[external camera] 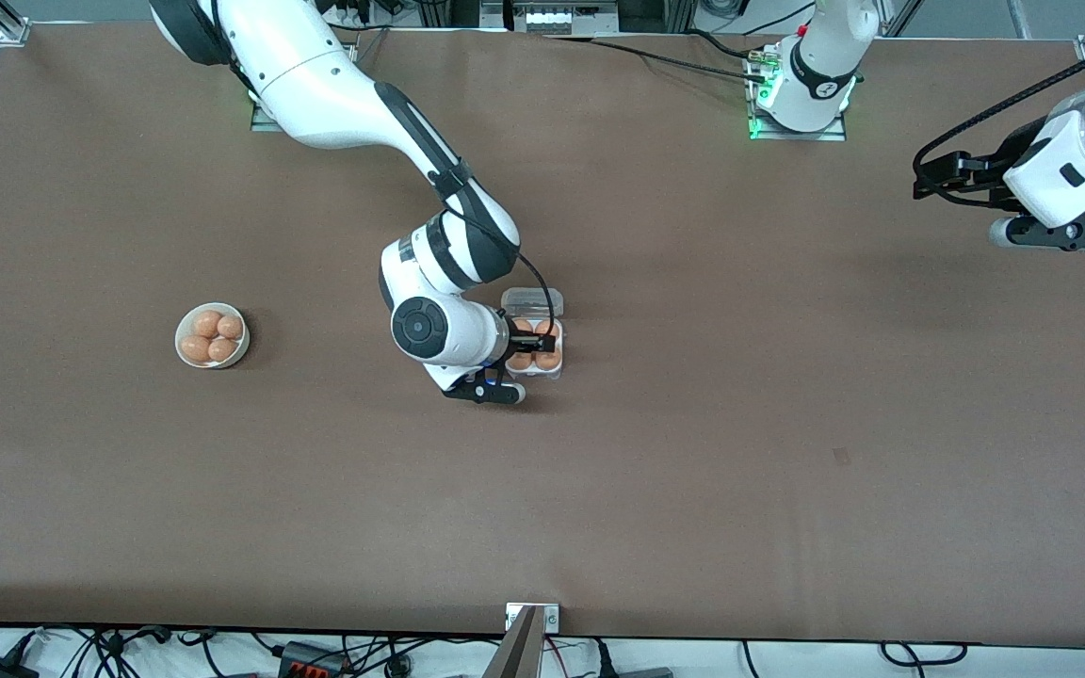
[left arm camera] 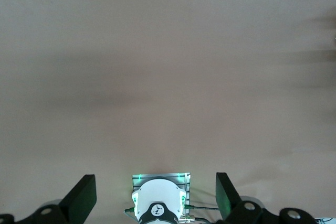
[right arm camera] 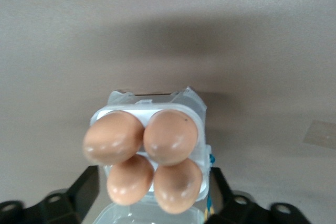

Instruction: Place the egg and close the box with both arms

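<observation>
We see the box (external camera: 536,350) near the middle of the table (external camera: 693,452), its clear lid (external camera: 531,302) hinged back and lying flat on the side farther from the front camera. All four cells hold brown eggs (right arm camera: 142,161).

The right gripper (external camera: 535,347) hangs low over the box. In the right wrist view its fingers (right arm camera: 86,187) stand apart, one on each side of the tray, with the four eggs between them and nothing clamped. The open lid lies just past the fingertips, clear of them.

A round white bowl (external camera: 212,335) holding more brown eggs sits well apart from those fingers, toward the right arm's end of the table.

The left gripper (external camera: 1065,231) waits up over the left arm's end, fingers (left arm camera: 84,198) spread wide, only bare table and its own base (left arm camera: 160,203) between them.
</observation>
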